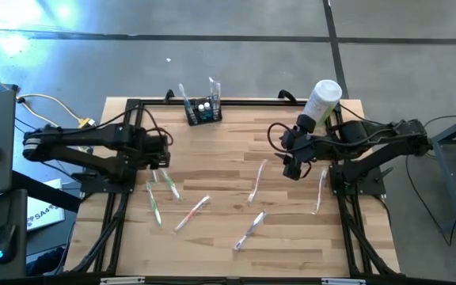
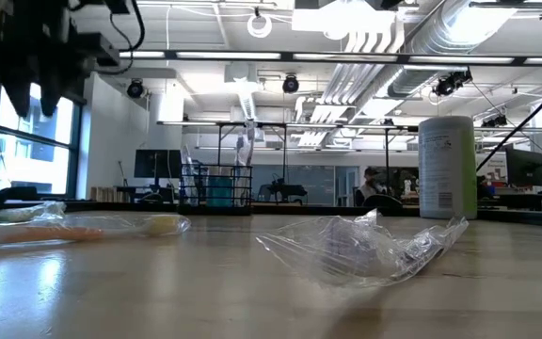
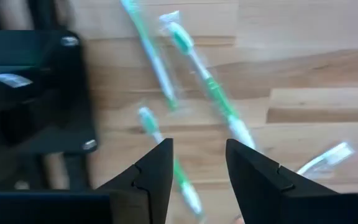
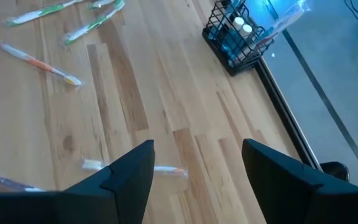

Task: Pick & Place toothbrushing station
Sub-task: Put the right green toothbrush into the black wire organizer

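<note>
The toothbrushing station (image 1: 203,110) is a small black wire rack at the table's far edge, with wrapped toothbrushes standing in it; it also shows in the right wrist view (image 4: 241,34) and the low view (image 2: 216,184). Several wrapped toothbrushes lie flat on the table, green ones (image 1: 155,198) at the left and others (image 1: 256,184) mid-table. My left gripper (image 1: 158,162) is open above the green toothbrushes (image 3: 210,93), touching none. My right gripper (image 1: 291,168) is open and empty above the table's right half.
A tall white cylindrical container (image 1: 321,101) stands at the far right corner, close to my right arm. More wrapped toothbrushes lie near the right edge (image 1: 321,190) and near the front (image 1: 248,231). Black frame rails (image 1: 109,214) run along both table sides.
</note>
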Robot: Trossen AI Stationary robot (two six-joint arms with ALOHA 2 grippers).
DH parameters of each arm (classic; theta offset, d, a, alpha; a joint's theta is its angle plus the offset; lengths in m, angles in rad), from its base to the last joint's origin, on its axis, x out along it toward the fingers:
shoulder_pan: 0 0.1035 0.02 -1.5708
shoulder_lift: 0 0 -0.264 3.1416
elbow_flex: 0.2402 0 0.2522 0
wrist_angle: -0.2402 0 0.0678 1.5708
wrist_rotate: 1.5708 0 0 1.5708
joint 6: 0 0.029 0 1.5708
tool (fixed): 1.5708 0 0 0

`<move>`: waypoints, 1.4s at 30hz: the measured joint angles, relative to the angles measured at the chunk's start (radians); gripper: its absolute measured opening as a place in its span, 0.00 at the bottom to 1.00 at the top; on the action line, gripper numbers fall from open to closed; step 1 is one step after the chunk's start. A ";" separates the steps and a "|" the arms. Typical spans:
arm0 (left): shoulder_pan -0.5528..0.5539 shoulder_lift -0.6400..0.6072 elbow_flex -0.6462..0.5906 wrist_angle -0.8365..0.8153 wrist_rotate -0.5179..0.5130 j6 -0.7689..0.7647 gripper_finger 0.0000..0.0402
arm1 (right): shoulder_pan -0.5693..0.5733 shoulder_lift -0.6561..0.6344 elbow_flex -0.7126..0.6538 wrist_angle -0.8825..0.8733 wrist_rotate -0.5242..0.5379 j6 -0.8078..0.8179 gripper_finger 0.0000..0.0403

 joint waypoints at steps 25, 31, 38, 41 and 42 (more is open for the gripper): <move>0.224 -0.010 -0.207 0.125 0.008 0.074 0.36 | 0.000 0.000 0.000 -0.028 0.008 -0.013 0.59; 0.222 0.013 -0.211 0.257 0.013 0.255 0.36 | 0.000 0.000 0.000 -0.021 0.008 -0.009 0.59; 0.222 0.093 -0.210 0.361 0.111 0.503 0.36 | -0.010 0.000 0.000 -0.004 0.008 -0.009 0.59; 0.222 0.136 -0.210 0.363 0.136 0.652 0.36 | -0.017 0.000 0.000 -0.004 0.006 -0.009 0.59; 0.222 0.148 -0.210 0.363 0.147 0.710 0.36 | -0.017 0.000 0.000 -0.004 0.006 -0.009 0.59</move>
